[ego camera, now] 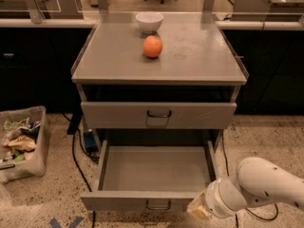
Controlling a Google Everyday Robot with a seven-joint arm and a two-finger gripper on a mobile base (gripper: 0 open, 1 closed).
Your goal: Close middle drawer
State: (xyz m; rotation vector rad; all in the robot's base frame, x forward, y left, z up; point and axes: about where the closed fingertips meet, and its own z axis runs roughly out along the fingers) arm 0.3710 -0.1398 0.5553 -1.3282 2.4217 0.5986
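The middle drawer [142, 201] stands pulled far out of the grey cabinet, toward 6 o'clock, its bare floor fully exposed and its flat front near the bottom edge of the view, with a small dark loop handle [158, 205] at the centre of that front. The tool [198, 207] sits at about 5 o'clock in the view, just beside the right end of the drawer front at its 3 o'clock corner. Its pale tan tip shows at the end of a thick white arm [260, 186] that reaches in from the lower right, and the tool is shut, but I cannot tell whether it holds anything, or whether it touches the front. Directly at 12 o'clock from the open drawer, the top drawer [118, 115] stands out a little from the cabinet, a dark gap showing above it under the counter [204, 58]. On the counter an orange [152, 46] rests near the middle, and a white bowl [149, 21] sits close behind it at 12 o'clock. At 9 o'clock from the cabinet a clear bin [39, 144] of crumpled wrappers stands on the speckled floor, with a black cable [75, 158] running between it and the cabinet.
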